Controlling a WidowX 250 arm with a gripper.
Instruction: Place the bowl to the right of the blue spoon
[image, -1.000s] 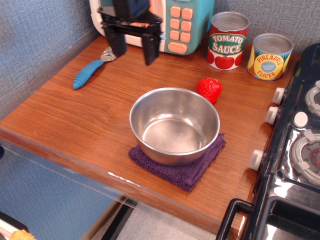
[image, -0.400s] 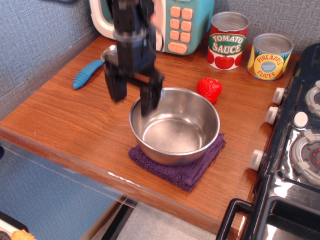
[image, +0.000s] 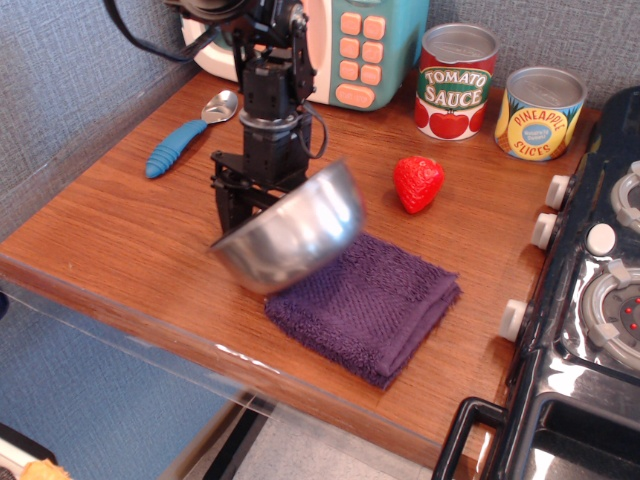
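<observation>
- The brown wood-grain counter (image: 130, 230) carries everything, and its left part, below the spoon, lies bare.
- The black robot arm (image: 268, 90) was up by the toy microwave a second ago; now it stands over the counter's middle with its pincer (image: 240, 195) clamped on the bowl's rim.
- The large shiny stainless-steel bowl (image: 295, 232) is off the cloth now, tipped up on its edge, its outside turned towards us and its rim blurred, so I take it to be moving.
- The folded purple cloth (image: 370, 300), hidden under the bowl a moment ago, shows whole and empty.
- The small toy spoon with the ribbed blue handle and silver head (image: 180, 140) has not stirred; it lies at the back left, well apart from the bowl.
- The red toy strawberry (image: 417, 183) sits where it was, near the cloth's far corner.
- To my eye the grasp is done and the carry still to come; the bowl must still go back towards the spoon and settle just on its right.
</observation>
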